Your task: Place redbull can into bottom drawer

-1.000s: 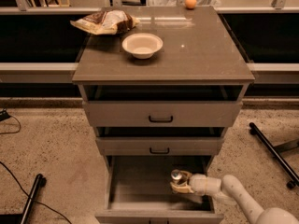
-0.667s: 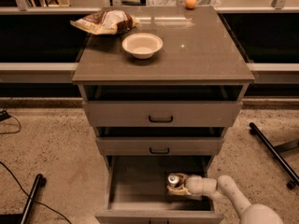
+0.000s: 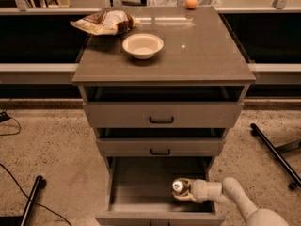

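Speckled floor surrounds a grey cabinet [image 3: 197,55] whose bottom drawer [image 3: 141,182] stands pulled out, its front edge cut off by the lower border. Inside it, toward the right front, the gripper [image 3: 184,192] is closed around the redbull can [image 3: 178,186], of which little but the shiny round top shows; whether the can touches the drawer floor cannot be told. On top sit a bowl [image 3: 142,45] and a crumpled bag [image 3: 104,21].

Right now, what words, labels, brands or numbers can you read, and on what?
No text reads clearly anywhere.
Can, held by the gripper inside the bottom drawer: markings too blurred to read.
Bag on the cabinet top: print too blurred to read.
Bowl: plain, no text.
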You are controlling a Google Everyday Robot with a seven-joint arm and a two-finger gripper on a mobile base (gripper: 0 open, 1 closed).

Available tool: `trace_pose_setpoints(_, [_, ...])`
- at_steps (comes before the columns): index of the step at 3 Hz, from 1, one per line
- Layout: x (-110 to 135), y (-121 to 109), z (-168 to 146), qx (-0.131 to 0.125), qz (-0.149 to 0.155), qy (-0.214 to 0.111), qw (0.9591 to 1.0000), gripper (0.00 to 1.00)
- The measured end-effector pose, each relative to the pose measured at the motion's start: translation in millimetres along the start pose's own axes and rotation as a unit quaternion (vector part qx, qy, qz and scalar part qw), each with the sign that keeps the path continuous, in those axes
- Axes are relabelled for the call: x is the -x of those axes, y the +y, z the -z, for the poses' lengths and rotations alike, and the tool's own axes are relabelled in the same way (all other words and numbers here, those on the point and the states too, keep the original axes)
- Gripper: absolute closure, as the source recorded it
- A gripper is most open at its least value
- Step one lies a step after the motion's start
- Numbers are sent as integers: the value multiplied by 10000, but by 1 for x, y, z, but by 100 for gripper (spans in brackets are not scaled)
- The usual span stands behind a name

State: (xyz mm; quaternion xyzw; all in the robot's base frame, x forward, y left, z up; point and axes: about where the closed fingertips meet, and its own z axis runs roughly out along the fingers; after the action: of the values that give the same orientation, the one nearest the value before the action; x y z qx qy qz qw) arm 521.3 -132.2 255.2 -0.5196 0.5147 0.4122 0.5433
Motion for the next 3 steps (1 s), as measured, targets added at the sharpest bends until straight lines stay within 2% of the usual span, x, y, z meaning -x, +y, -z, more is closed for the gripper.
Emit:
trace_pose_setpoints(1, [-27, 12, 5, -47, -24, 291, 9996, 100])
trace_pose_setpoints(2, [-29, 12, 4, -48, -29, 305, 9995, 83])
trace_pose_setpoints(3, [-29, 12, 4, -47, -29, 304, 9995, 59])
